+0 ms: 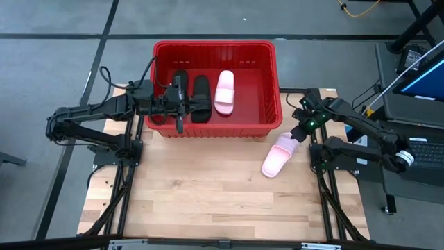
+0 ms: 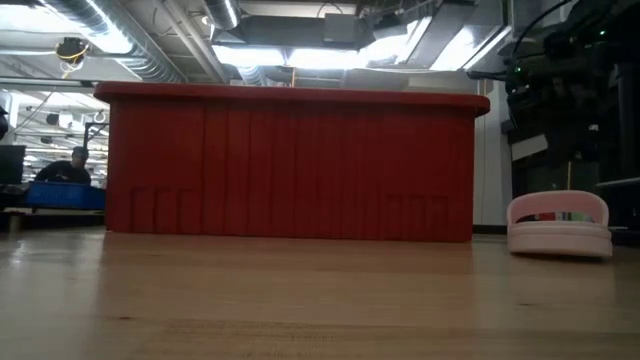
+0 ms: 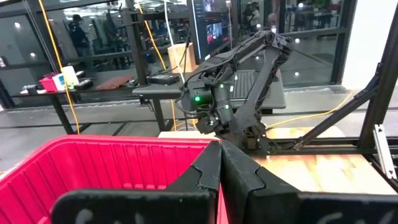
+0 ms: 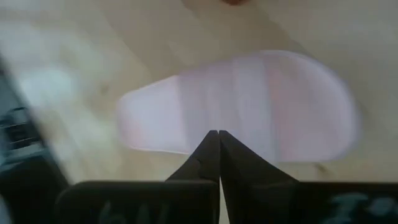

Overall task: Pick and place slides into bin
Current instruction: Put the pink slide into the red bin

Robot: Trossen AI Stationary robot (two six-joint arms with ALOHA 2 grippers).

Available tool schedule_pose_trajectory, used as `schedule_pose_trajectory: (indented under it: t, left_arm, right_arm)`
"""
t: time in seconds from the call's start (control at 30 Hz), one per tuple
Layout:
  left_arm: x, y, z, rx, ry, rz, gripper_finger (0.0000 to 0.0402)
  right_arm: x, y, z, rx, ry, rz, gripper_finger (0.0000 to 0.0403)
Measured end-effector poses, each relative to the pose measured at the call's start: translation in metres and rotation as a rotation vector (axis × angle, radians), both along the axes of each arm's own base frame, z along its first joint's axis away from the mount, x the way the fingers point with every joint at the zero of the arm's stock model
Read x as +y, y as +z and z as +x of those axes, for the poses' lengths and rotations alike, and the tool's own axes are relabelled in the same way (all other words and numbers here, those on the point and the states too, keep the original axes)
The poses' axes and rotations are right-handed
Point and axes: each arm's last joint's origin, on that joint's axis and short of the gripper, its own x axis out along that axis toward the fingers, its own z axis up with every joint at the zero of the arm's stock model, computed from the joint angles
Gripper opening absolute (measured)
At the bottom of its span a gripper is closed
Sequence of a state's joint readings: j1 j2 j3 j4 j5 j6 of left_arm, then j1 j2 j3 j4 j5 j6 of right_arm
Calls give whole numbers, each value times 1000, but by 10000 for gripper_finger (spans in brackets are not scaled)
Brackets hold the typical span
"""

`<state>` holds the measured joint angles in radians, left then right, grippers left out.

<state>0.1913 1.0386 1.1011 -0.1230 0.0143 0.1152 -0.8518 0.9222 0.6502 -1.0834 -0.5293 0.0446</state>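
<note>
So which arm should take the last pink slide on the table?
Probably the right: the right gripper hangs just over the pink slide beside the bin, jaws shut. The left gripper sits over the bin.

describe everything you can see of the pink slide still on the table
The pink slide is pale pink and matte, with a wide strap over an open toe. It lies sole down on the wooden table, angled, just outside the red bin's right front corner. The right gripper hovers over its bin-side end, fingers shut and empty.
</note>
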Motion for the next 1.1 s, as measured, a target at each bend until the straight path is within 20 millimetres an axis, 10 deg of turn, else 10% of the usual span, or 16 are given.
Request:
schedule_pose_trajectory:
  t: [0.33, 0.77, 1.1]
  left_arm:
    - [0, 0, 0, 0, 0, 2, 3]
    - [0, 0, 0, 0, 0, 0, 2]
    - [0, 0, 0, 1, 0, 2, 4]
  right_arm:
    - [-5, 1, -4, -20, -99, 58, 15]
    - [-5, 0, -5, 2, -164, 103, 153]
    - [-6, -27, -5, 116, -232, 243, 176]
